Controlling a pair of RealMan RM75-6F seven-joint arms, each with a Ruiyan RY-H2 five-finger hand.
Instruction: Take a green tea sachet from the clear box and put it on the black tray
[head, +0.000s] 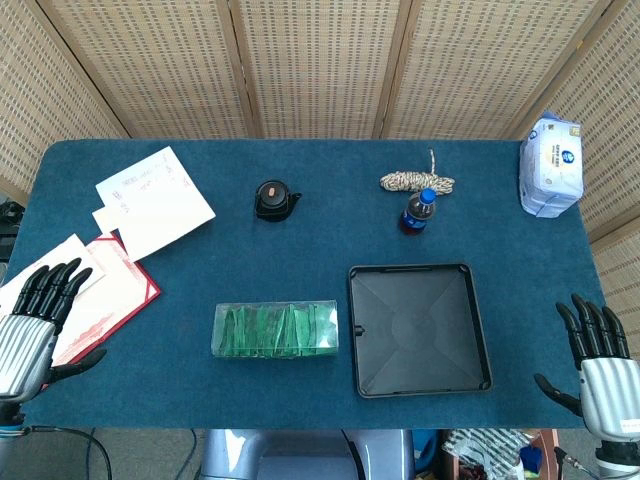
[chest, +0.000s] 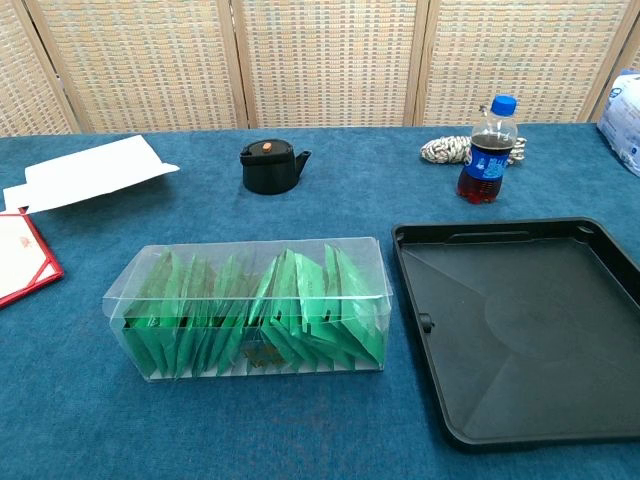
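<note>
So both hands are parked at the near corners of the blue surface (head: 300, 250) and neither has anything in it; the left hand (head: 35, 325) sits at the near left with its dark fingers spread and pointing away from the robot, partly over the red-edged folder (head: 115, 295); the right hand (head: 598, 360) is at the near right corner, fingers apart too, well clear of everything; only the head view shows them, the chest view doesn't catch either one. The clear box (chest: 250, 305) sits near the front middle, and it's packed with green tea sachets (chest: 300, 300) standing on edge in a row, leaning a bit; none of them is out of the box. The black tray (chest: 530, 320) is just beside the box on its right, not touching, and there's nothing lying in it. Further back there's a small black teapot (chest: 270, 165) with an orange knob on the lid, a cola bottle (chest: 485, 150) with a blue cap standing upright, a coil of speckled rope (head: 417, 181) right behind the bottle, a white and blue pack of tissues (head: 550, 165) at the far right corner, and some white papers (head: 155, 200) on the left, next to the folder.
</note>
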